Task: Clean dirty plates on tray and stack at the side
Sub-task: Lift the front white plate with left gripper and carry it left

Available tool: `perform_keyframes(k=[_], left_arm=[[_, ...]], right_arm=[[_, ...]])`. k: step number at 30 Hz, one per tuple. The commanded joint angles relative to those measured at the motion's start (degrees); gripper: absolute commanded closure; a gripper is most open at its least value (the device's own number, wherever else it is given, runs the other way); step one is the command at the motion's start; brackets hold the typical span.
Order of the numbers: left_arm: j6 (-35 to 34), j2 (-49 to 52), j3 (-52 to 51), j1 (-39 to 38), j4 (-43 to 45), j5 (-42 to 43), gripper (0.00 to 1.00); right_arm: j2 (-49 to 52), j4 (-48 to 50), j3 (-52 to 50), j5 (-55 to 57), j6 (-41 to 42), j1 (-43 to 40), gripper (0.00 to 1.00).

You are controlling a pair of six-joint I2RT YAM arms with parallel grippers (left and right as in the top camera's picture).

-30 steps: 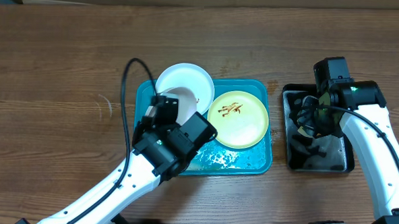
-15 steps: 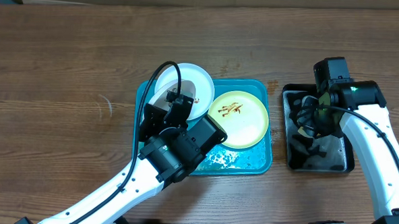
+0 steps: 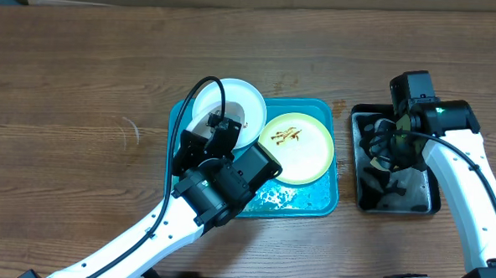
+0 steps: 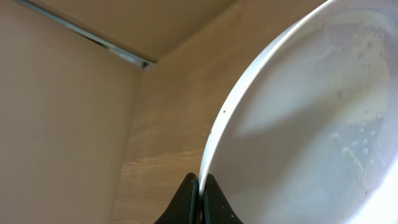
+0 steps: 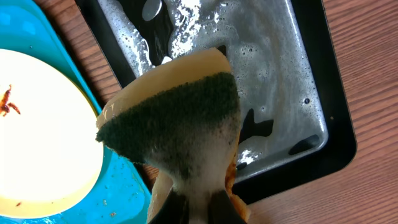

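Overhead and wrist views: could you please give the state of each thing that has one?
Blue tray: wet.
White plate: wet, rim pinched by left hand.
Yellow-green plate: flat in the blue tray, food-smeared.
Sponge: squeezed in right hand.
Black tray: holds sudsy water.
Left hand: shut on the white plate.
Right hand: shut on the sponge.

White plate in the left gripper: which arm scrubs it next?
Probably right: the right gripper holds the sponge above the black tray, while the left gripper pinches the rim of the white plate.
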Motion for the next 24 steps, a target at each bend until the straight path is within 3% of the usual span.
perform_keyframes(k=[1, 9, 19, 24], left_arm=[[-3.1, -0.2, 0.7, 1.6, -1.3, 6.4, 0.96], [-7.5, -0.6, 1.0, 17.8, -3.9, 29.4, 0.96], [-6.6, -0.5, 2.4, 55.8, 0.3, 60.8, 0.96], [-7.4, 1.6, 2.3, 70.6, 3.4, 65.6, 0.96]], right_arm=[[-0.7, 0.2, 0.6, 0.8, -0.2, -0.4, 0.96], [-0.7, 0.2, 0.6, 0.8, -0.2, -0.4, 0.96], [-0.7, -0.3, 0.6, 0.8, -0.2, -0.4, 0.96], [-0.7, -0.4, 0.6, 0.8, -0.2, -0.4, 0.96]])
